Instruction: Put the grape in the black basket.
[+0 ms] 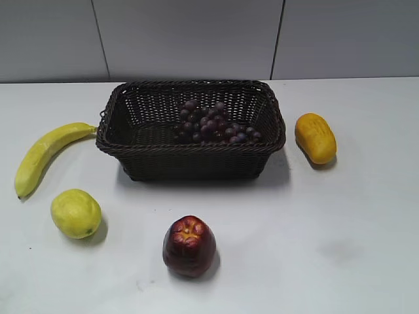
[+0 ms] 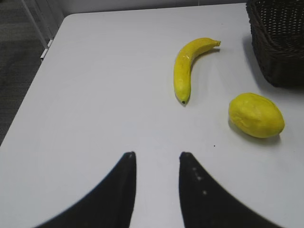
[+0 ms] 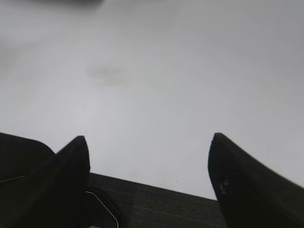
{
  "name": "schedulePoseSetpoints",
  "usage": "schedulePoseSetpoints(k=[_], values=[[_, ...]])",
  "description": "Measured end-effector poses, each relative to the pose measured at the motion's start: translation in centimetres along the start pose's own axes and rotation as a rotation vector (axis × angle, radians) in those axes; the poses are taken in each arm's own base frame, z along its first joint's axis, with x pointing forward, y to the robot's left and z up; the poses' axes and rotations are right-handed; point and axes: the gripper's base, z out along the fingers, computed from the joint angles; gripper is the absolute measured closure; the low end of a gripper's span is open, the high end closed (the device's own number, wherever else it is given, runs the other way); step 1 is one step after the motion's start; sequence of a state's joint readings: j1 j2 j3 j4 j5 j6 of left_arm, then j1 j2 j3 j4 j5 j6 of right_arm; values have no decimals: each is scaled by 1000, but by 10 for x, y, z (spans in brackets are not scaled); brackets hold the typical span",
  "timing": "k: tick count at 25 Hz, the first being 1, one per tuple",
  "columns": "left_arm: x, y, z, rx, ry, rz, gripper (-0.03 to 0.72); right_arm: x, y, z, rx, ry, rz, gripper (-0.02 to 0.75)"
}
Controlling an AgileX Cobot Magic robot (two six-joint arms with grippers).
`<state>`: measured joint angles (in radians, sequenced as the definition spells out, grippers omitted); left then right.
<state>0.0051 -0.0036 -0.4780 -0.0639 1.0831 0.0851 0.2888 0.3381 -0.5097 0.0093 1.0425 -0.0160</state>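
The grape (image 1: 215, 123), a bunch of small dark purple-red grapes, lies inside the black basket (image 1: 131, 149), towards its right side. The basket is a large dark woven rectangle at the back middle of the white table; its corner shows in the left wrist view (image 2: 278, 52). Neither gripper shows in the exterior view. My left gripper (image 2: 157, 156) is open and empty over bare table, near the left edge. My right gripper (image 3: 149, 138) is wide open and empty over the table's front edge.
A banana (image 1: 44, 154) (image 2: 186, 66) and a yellow-green lemon-like fruit (image 1: 76, 212) (image 2: 256, 115) lie left of the basket. A dark red apple (image 1: 189, 245) sits in front. An orange-yellow fruit (image 1: 315, 137) lies to the right. The table drops off at left (image 2: 28, 99).
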Motion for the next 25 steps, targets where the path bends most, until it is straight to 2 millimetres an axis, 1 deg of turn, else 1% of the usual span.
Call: schedulePoseSetpoints(k=[8, 11, 15, 21, 25], values=[[0, 0, 0, 0, 0, 0, 456, 1, 0, -3, 4, -22, 4, 148], [0, 0, 0, 0, 0, 0, 456, 5, -1, -10, 28, -72, 24, 148], [0, 0, 0, 0, 0, 0, 455, 14, -3, -23, 106, -172, 84, 148], [0, 0, 0, 0, 0, 0, 455, 30, 1, -41, 176, -325, 118, 148], [0, 0, 0, 0, 0, 0, 455, 33, 2, -43, 175, -344, 118, 148]])
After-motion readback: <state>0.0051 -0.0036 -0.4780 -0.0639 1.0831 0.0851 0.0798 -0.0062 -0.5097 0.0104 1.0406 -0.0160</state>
